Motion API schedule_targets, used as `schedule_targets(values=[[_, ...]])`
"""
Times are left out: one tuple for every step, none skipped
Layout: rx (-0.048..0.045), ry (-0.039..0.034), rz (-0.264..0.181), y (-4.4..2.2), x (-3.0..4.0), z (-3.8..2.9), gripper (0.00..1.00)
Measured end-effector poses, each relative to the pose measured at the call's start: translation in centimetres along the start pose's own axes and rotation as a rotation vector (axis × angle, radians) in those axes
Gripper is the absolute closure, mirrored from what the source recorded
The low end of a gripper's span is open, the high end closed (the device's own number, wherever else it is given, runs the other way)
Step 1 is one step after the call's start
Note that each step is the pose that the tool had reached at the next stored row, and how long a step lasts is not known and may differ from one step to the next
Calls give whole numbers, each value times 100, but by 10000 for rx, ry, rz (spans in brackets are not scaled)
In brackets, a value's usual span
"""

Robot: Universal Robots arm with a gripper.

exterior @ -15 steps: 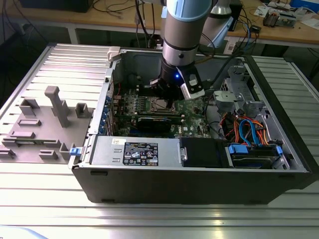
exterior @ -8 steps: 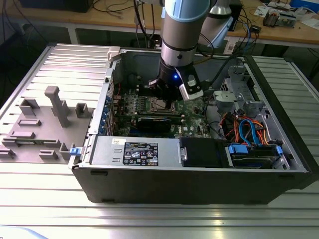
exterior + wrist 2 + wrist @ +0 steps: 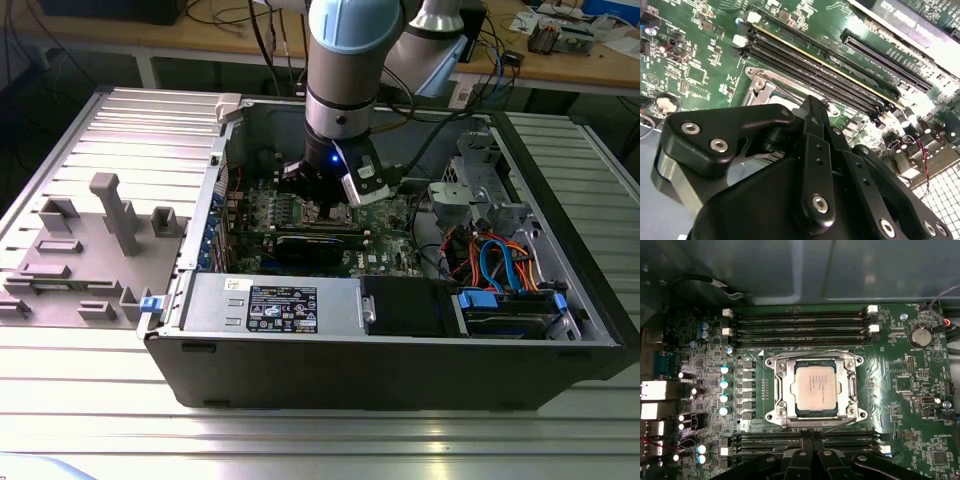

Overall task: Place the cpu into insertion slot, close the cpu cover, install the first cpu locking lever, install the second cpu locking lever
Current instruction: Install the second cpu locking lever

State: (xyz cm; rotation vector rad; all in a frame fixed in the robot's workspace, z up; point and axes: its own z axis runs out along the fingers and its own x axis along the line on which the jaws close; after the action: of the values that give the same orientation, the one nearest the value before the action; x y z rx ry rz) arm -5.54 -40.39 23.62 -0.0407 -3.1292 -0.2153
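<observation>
— Inside the insertion slot (image 3: 815,390) on the green motherboard (image 3: 910,380) sits the cpu (image 3: 815,388), the cpu cover (image 3: 852,385) shut around it?

— Yes. Gripper (image 3: 812,452) hangs just beside, fingers together on nothing.

— And around that?

— An open computer case (image 3: 300,350) on a ribbed metal table (image 3: 300,440); a cluttered wooden bench (image 3: 560,60) behind.

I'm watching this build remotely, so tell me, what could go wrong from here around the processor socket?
The cpu already sits in the insertion slot under the cpu cover. The gripper hangs just beside it, so a small drift could press on the chip or cover. It is also close to the memory slots, so their latches could be knocked.
</observation>
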Motion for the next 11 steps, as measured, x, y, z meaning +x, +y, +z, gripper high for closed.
schedule_targets(values=[[-38, 2, -1, -5, 9, 20, 89], [-55, 2, -1, -9, 10, 39, 89], [-68, 3, -1, -11, 10, 53, 89], [-95, 4, -2, -14, 10, 69, 89], [-125, 6, -8, -17, 10, 80, 89], [-187, 10, -23, -21, 15, 89, 89], [-259, 14, -50, -23, 27, 97, 89], [-345, 25, -101, -30, 51, 102, 89], [-371, 31, -142, -42, 71, 105, 89], [-372, 35, -170, -56, 77, 106, 89], [-371, 39, -193, -68, 83, 107, 89]])
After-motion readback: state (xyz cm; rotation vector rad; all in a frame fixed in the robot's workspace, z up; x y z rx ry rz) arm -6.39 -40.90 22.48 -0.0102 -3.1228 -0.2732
